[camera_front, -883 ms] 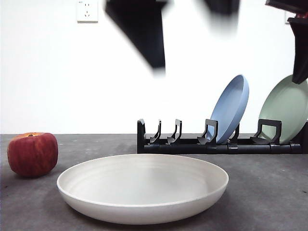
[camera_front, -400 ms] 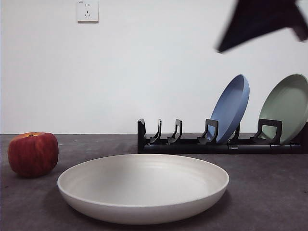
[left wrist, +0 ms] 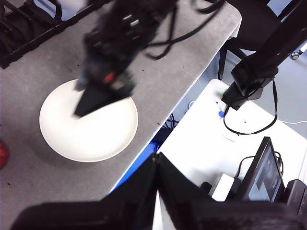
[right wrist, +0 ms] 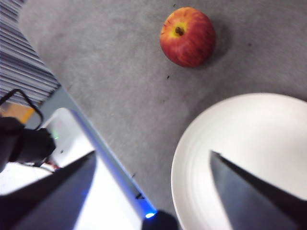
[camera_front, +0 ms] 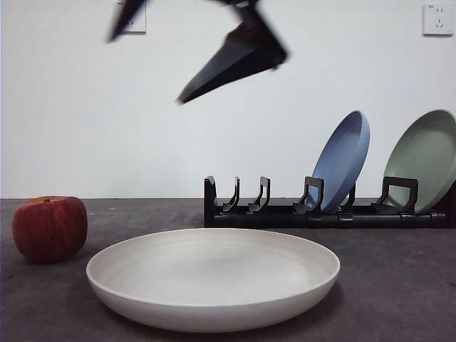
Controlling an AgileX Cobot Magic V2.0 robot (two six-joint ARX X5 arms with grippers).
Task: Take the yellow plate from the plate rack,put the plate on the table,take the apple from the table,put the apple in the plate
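The yellow plate [camera_front: 212,278] lies flat on the table [camera_front: 399,285] in the near middle, with nothing in it. Left of it, apart from the rim, sits the red apple [camera_front: 49,227]. My right gripper [camera_front: 148,69] hangs blurred and high above the space between plate and apple. Its wrist view shows it [right wrist: 152,153] open and holding nothing, over the table beside the plate [right wrist: 249,158], with the apple [right wrist: 187,36] farther ahead. My left gripper [left wrist: 157,157] is shut and holds nothing, high up beyond the table's edge. Its view takes in the plate [left wrist: 72,132].
The black plate rack [camera_front: 285,211] stands at the back right with a blue plate [camera_front: 340,162] and a pale green plate [camera_front: 423,161] leaning in it; its left slots stand bare. The table's edge [left wrist: 158,122] drops to a white side desk with a monitor.
The dark blurred arm has swept from the top right to the upper left-middle of the front view. Plate, apple and rack have not moved.
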